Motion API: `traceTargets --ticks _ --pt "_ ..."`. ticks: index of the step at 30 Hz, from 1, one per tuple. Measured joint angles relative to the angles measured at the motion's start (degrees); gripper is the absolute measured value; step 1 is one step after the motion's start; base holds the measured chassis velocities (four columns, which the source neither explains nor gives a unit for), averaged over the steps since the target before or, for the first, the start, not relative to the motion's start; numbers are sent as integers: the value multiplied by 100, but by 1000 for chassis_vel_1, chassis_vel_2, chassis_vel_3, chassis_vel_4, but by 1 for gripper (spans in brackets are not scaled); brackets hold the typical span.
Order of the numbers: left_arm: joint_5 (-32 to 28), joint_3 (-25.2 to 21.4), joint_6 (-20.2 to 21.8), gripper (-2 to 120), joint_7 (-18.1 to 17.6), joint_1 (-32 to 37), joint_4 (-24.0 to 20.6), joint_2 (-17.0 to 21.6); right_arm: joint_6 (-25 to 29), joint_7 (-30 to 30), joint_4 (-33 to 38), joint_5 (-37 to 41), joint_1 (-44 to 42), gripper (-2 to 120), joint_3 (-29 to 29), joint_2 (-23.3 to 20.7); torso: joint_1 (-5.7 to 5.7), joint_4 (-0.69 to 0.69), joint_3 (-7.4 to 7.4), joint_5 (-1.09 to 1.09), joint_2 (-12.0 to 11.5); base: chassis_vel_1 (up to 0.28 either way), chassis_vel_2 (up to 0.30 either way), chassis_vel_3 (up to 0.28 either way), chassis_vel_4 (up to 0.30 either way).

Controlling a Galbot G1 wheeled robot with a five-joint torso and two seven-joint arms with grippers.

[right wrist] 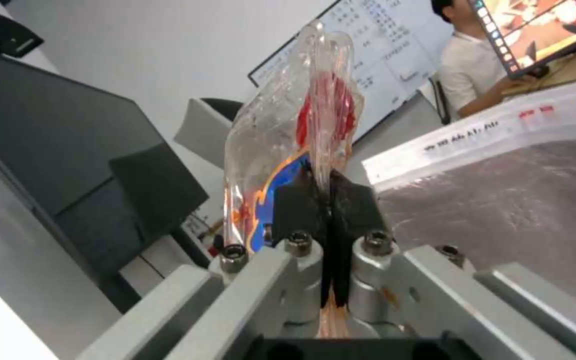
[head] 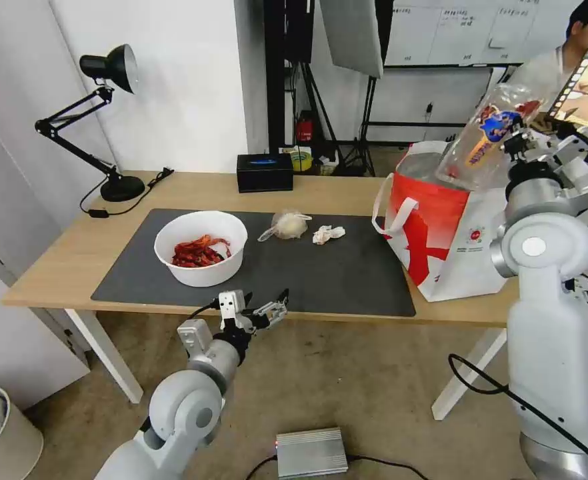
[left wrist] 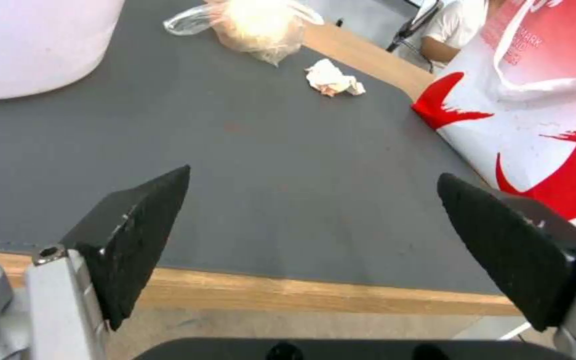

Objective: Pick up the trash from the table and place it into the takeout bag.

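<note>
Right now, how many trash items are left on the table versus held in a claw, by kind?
White round bowl of red scraps, on the mat: 1
Knotted clear bag around a whitish lump, on the mat: 1
Crumpled white tissue, on the mat: 1
Clear plastic wrapper with blue and red print, in the right claw above the white-and-red takeout bag: 1
Total: 4

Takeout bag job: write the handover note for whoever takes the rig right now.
Right gripper: shut on the clear plastic wrapper, held above the takeout bag, which stands on the table's right end. Not released yet.
Left gripper: open, holding nothing, at the table's near edge in front of the mat.
On the mat: white bowl of red scraps, knotted clear bag, crumpled tissue.
Left to do: drop the wrapper, then bag those three.
</note>
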Motion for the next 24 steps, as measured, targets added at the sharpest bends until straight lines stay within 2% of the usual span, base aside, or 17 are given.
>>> traceTargets --ticks 11,24 --pt "-6 2 1 100 1 18 6 -19 190 12 -57 381 127 0 12 69 0 0 0 0 0 0 0 0 0" --pt "-6 3 1 100 1 42 32 -61 310 13 -264 390 223 0 -9 144 0 0 0 1 0 0 0 0 0"
